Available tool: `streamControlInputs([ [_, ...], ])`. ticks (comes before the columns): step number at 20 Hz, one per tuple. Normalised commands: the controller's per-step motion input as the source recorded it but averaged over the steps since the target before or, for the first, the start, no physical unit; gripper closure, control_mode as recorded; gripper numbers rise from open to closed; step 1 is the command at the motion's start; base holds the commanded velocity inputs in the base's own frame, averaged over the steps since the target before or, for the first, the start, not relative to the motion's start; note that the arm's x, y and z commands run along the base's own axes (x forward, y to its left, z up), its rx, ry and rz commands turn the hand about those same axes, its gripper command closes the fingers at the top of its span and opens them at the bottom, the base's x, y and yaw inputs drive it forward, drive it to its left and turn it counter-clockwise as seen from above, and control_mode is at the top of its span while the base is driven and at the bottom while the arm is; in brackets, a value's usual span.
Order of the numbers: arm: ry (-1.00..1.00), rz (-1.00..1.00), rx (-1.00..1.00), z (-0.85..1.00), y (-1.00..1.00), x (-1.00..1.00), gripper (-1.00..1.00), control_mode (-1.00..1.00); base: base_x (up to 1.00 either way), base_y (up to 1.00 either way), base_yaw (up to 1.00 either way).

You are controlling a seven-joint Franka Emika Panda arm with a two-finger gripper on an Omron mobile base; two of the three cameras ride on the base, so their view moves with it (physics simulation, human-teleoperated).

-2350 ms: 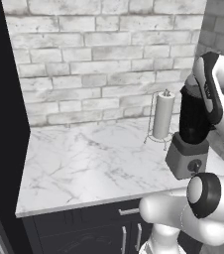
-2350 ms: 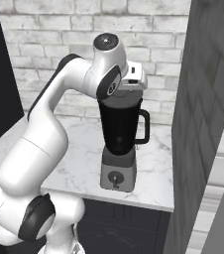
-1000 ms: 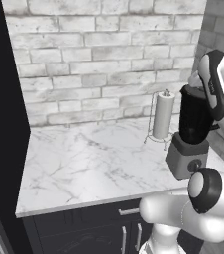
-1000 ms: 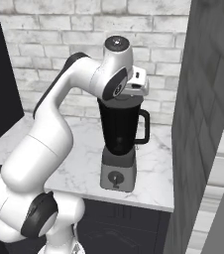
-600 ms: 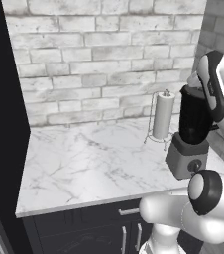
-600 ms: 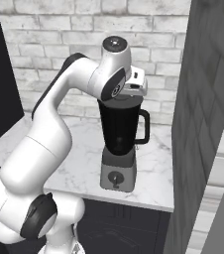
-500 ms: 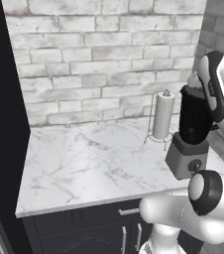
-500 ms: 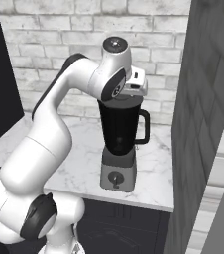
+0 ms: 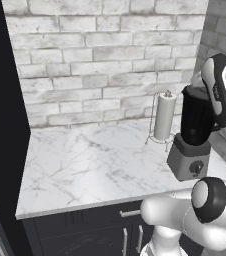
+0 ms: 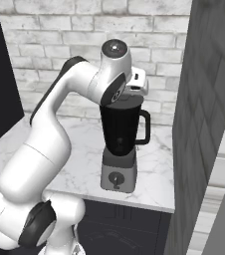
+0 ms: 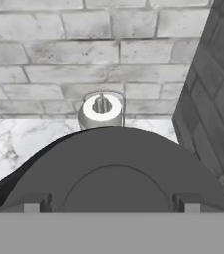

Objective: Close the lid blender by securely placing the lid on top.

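Observation:
The blender (image 9: 197, 125) stands at the right end of the marble counter, a black jar with a side handle on a grey base with a round knob; it is seen again from the other side (image 10: 120, 134). My hand hangs right over the jar's mouth. In the hand view the dark grey round lid (image 11: 112, 163) lies flat under my gripper (image 11: 112, 204). The fingertips (image 11: 37, 204) stand wide apart on either side of the lid's raised centre, not shut on it. Whether the lid touches the jar's rim is hidden by my hand.
A white paper-towel roll (image 9: 164, 117) on a wire holder stands just behind and left of the blender, also seen past the lid (image 11: 101, 109). A grey brick side wall (image 10: 204, 124) rises close on the right. The counter (image 9: 95, 160) stretches bare to the left.
My hand has sunk slightly toward the jar's mouth over the last second. The blender and the paper-towel roll stand where they were.

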Motion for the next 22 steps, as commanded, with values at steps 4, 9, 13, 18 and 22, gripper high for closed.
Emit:
streamControlInputs([
  [4, -0.11, 0.0, 0.0, 0.38, 0.04, -0.17, -1.0, -1.0, 0.0, 0.0, 0.0],
  [9, -0.08, 0.0, 0.0, 0.24, 0.23, -0.46, -1.0, -1.0, 0.0, 0.0, 0.0],
  [13, -0.02, 0.0, 0.0, 0.05, 0.46, -0.84, -1.0, -1.0, 0.0, 0.0, 0.0],
  [18, 0.0, 0.0, 0.0, 0.0, 0.63, -0.95, -1.0, -1.0, 0.0, 0.0, 0.0],
  [22, 0.0, 0.0, 0.0, 0.01, 0.69, -0.92, -1.0, -1.0, 0.0, 0.0, 0.0],
])
